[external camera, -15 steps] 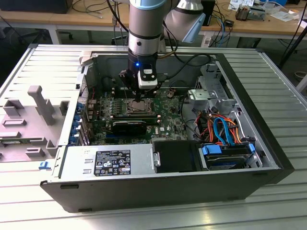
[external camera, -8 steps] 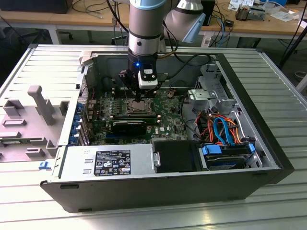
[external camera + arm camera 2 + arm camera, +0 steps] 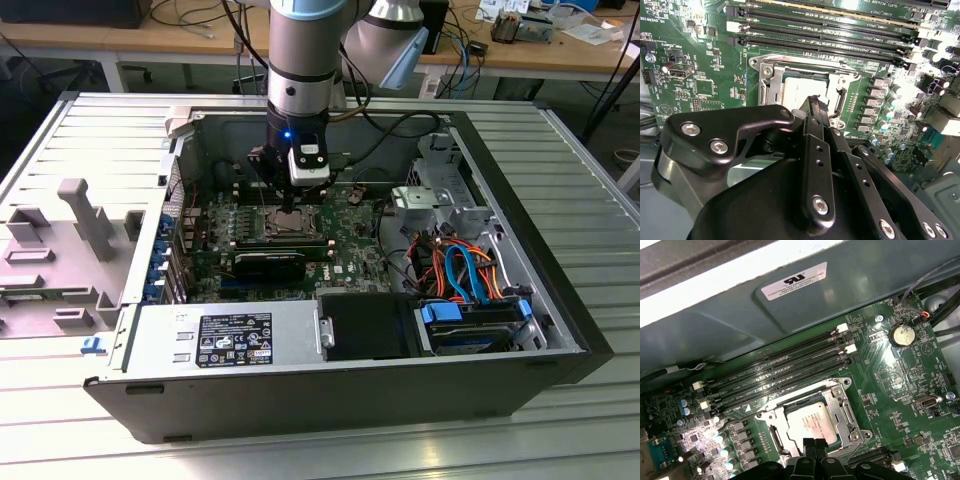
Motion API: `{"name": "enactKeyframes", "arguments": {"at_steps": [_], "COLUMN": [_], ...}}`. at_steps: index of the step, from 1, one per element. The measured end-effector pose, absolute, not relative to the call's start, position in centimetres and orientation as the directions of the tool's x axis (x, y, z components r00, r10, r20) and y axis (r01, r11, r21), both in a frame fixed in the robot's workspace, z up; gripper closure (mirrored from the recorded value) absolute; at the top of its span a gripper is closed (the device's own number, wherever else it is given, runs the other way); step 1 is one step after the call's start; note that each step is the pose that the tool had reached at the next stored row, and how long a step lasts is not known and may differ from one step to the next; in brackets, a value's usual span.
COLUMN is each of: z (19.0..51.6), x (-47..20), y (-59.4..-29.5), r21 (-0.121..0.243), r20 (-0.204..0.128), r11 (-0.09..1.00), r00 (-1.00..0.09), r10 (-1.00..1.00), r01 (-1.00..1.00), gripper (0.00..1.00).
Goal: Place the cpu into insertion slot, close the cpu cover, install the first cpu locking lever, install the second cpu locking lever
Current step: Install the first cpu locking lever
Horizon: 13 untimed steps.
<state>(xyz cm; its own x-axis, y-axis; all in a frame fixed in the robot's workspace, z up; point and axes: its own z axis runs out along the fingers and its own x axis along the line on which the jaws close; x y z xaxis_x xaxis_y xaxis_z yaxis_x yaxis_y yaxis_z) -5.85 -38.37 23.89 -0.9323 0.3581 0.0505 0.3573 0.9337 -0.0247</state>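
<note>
- One arm is reaching down into one open computer case (image 3: 300, 390), which sits on the ribbed metal worktop (image 3: 580, 160).
- The hand (image 3: 292, 192) hangs right over the middle of the green motherboard (image 3: 900, 385).
- In both wrist views, its two fingertips (image 3: 810, 443) are pressed together with nothing visible between them. They sit at the near edge of the chip.
- There's one cpu (image 3: 812, 425), dull silver. It lies flat in the single insertion slot (image 3: 799, 403) and also appears in the second wrist view (image 3: 792, 90).
- One cpu cover (image 3: 842, 405), a silver frame, lies around the chip, and the metal top shows through its window.
- Four long black memory slots (image 3: 775, 370) run side by side just beside the socket.
- One round coin battery (image 3: 900, 334) sits on the board, well apart from the socket.
- A bundle of blue and orange cables (image 3: 465, 270) lies toward the exterior view's right, inside the case.
</note>
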Motion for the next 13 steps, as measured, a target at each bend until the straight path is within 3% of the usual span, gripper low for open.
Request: {"name": "enactKeyframes", "arguments": {"at_steps": [13], "z": [23.89], "x": [-5.85], "y": [-38.37], "r21": [-0.025], "r20": [0.05], "r11": [0.939], "r00": [-0.938], "r10": [0.343], "r01": [0.342], "gripper": [0.89]}}
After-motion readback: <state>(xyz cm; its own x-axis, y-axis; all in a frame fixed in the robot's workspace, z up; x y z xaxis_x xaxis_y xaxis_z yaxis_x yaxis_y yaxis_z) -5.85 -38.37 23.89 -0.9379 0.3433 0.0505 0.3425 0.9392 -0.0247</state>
